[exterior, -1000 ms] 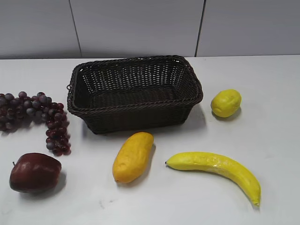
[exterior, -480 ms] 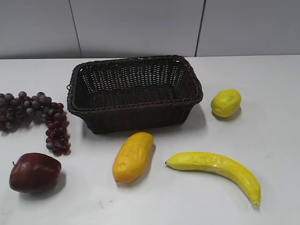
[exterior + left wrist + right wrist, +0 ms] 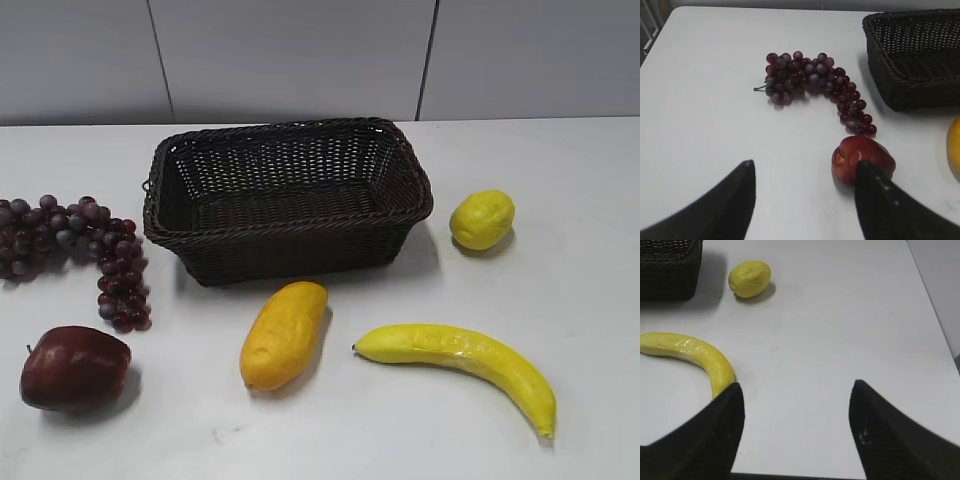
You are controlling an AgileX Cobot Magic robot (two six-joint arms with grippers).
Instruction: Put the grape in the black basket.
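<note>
Apple (image 3: pixel 75 367) near grape (image 3: pixel 80 250), beside black basket (image 3: pixel 288 198).

A: The grapes (image 3: pixel 75 250) are dark purple-red, some dusty grey; the apple (image 3: pixel 74 368) is deep red.
B: The woven basket (image 3: pixel 287 198) is brown-black. Banana (image 3: pixel 465 362), lemon (image 3: pixel 482 219) and mango (image 3: pixel 284 334) are yellow on a white table (image 3: pixel 560 280).

Bare table (image 3: pixel 705 90) lies wide open left of the grapes (image 3: pixel 812 80); on their other sides the apple (image 3: pixel 862 159) sits just beside the bunch's lower tip and the basket (image 3: pixel 900 75) wall stands near. The basket's inside holds nothing. The right gripper (image 3: pixel 795 390) has free tabletop ahead, the banana (image 3: pixel 695 354) by its left finger
</note>
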